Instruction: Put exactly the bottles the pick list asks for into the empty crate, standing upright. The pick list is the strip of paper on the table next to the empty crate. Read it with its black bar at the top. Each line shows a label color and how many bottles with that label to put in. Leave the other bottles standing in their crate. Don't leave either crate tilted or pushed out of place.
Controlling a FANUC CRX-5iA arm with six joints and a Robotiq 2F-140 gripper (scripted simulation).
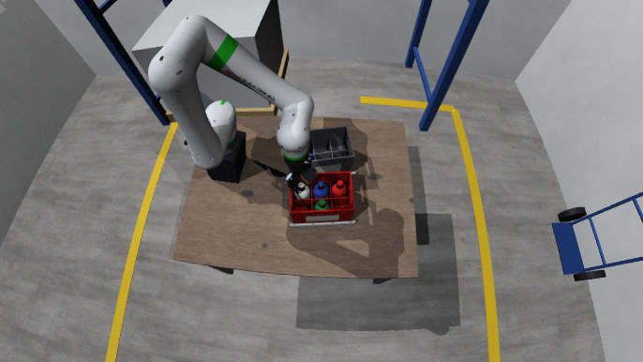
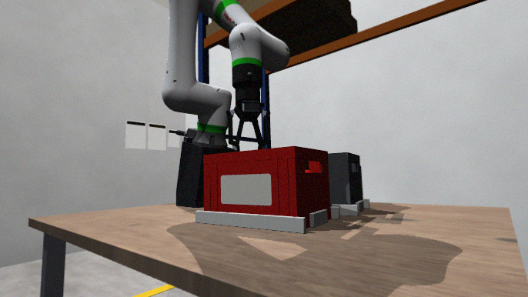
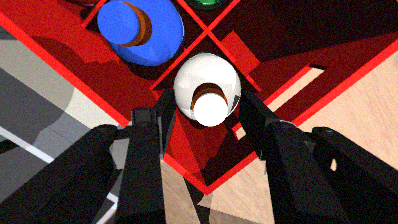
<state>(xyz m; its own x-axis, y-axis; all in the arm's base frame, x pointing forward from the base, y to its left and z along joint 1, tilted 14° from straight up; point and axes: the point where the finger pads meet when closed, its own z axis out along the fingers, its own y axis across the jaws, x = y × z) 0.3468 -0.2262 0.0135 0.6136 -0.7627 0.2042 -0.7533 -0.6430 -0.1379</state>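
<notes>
The red crate (image 1: 326, 199) (image 2: 265, 185) stands on the wooden table and holds a white bottle (image 1: 303, 190), a blue bottle (image 1: 321, 189), a red bottle (image 1: 339, 188) and a green bottle (image 1: 321, 204). My gripper (image 1: 300, 180) (image 2: 249, 144) points straight down over the crate's corner cell. In the wrist view its fingers are open on either side of the white bottle (image 3: 207, 92), apart from it, with the blue bottle (image 3: 140, 30) in the neighbouring cell. The empty grey crate (image 1: 332, 149) (image 2: 344, 178) stands just behind. The pick list is hidden by the arm.
Grey stop blocks (image 2: 250, 220) run along the bases of both crates. The robot base (image 1: 227, 164) stands at the table's left rear. A blue rack post (image 1: 436, 94) rises behind the table, and a blue hand truck (image 1: 590, 234) is far to the right.
</notes>
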